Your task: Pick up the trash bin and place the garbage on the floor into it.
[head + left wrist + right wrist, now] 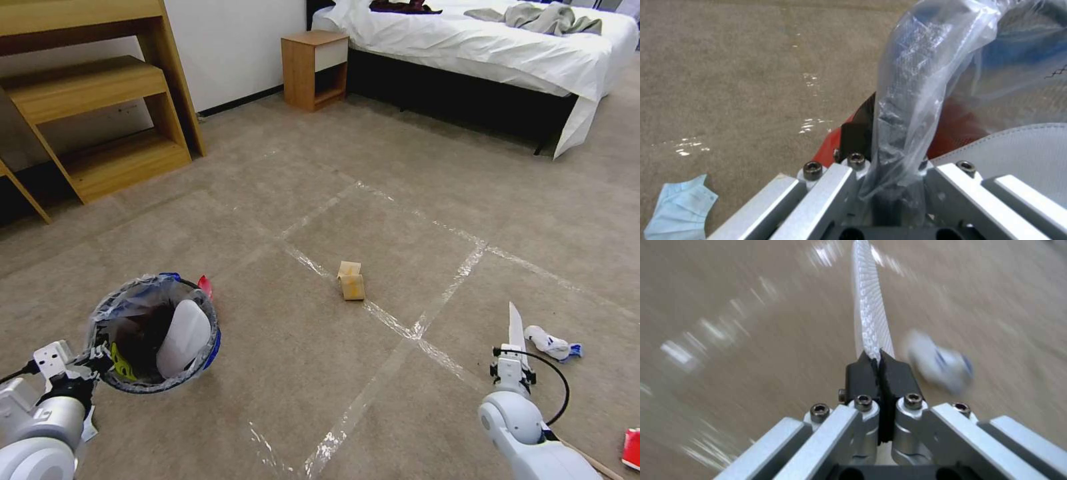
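Trash bin (155, 333) sits lower left of the head view, held above the floor (280, 373) by the left claw (100, 357). Left claw is clamped on the bin's rim, through the crinkled plastic liner (916, 100); in the left wrist view the liner is pinched between the closed fingers, with the red wall of the bin just behind. Inside the bin: one white slipper (183, 337), standing on edge against the wall. A bit of red wrapper (205, 285) lies on the floor just beyond the bin's far rim.

Right claw (513, 363) is at lower right of the head view, above the carpet. Its black fingertips (862, 373) are squeezed together on the end of a second white slipper (515, 327), seen edge-on as a thin blade pointing away from the robot. Textured sole shows in the right wrist view.

Crumpled white and blue tissue (552, 345) lies on the floor just right of the held slipper. Tan paper bag (351, 280) lies mid-frame on a tape strip. Blue mask (678, 210) lies on the carpet, lower left of the left wrist view. Red item at the lower right edge of the head view, cut off.
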Controlling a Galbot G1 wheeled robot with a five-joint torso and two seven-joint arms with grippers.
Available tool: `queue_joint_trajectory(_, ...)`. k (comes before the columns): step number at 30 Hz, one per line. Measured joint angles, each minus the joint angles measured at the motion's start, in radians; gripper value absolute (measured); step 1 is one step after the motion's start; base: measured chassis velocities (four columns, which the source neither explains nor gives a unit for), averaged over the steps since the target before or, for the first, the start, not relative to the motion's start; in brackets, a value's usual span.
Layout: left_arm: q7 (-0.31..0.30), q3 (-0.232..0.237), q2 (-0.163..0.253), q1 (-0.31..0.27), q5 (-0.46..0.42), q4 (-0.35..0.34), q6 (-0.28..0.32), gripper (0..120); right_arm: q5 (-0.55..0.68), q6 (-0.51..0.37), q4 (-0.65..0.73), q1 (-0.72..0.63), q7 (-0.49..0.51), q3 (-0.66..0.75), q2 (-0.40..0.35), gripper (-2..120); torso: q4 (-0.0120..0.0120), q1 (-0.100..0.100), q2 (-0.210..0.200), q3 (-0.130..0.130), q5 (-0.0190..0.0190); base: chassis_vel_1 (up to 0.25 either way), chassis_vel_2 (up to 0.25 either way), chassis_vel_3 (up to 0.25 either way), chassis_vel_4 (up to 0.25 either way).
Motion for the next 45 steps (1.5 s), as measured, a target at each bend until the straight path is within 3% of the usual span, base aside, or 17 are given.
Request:
queue_joint_trajectory(3,0.0,0.002,0.002,0.002,0.0,-0.001,0.003,1,0.012,0.139,0.105,-0.003,-0.084,-0.01,-0.026,0,-0.0006,0.0,0.0,0.0,0.0,0.0,0.0,0.0,0.0)
queue_joint_trajectory(4,0.0,0.002,0.002,0.002,0.0,-0.001,0.003,1,0.012,0.139,0.105,-0.003,-0.084,-0.01,-0.026,0,-0.0006,0.0,0.0,0.0,0.0,0.0,0.0,0.0,0.0)
queue_joint_trajectory(6,0.0,0.002,0.004,0.007,0.0,-0.008,0.007,1,0.048,0.235,0.195,0.007,-0.145,-0.019,-0.047,0,0.0001,0.0,0.0,0.0,-0.0004,0.0,0.0,0.0,0.0)
queue_joint_trajectory(9,-0.001,0.003,0.007,0.013,-0.003,-0.019,0.016,1,0.092,0.312,0.291,0.03,-0.199,-0.034,-0.074,0,0.0002,0.0,0.0,0.0,-0.0003,0.0,0.0,0.0,0.0)
queue_joint_trajectory(19,-0.012,0.019,0.019,0.016,-0.024,-0.052,0.058,1,0.171,0.45,0.506,0.145,-0.339,-0.117,-0.212,0,-0.0002,0.0,0.0,0.0,0.0001,0.0,0.0,0.0,0.0)
queue_joint_trajectory(24,-0.017,0.029,0.026,0.016,-0.035,-0.066,0.085,1,0.2,0.49,0.552,0.196,-0.377,-0.159,-0.267,0,-0.0004,0.0,0.0,0.0,-0.0001,0.0,0.0,0.0,0.0)
queue_joint_trajectory(30,-0.031,0.032,0.049,0.017,-0.074,-0.089,0.125,1,0.264,0.518,0.609,0.356,-0.398,-0.325,-0.316,0,-0.0001,0.0,0.0,0.0,-0.0002,0.0,0.0,0.0,0.0)
queue_joint_trajectory(38,-0.04,0.03,0.068,0.024,-0.107,-0.104,0.146,1,0.32,0.53,0.623,0.541,-0.424,-0.53,-0.311,0,-0.0004,0.0,0.0,0.0,-0.0002,0.0,0.0,0.0,0.0)
queue_joint_trajectory(45,-0.05,0.031,0.087,0.024,-0.15,-0.112,0.173,1,0.341,0.55,0.593,0.693,-0.445,-0.72,-0.24,0,0.0,0.0,0.0,0.0,-0.0003,0.0,0.0,0.0,0.0)
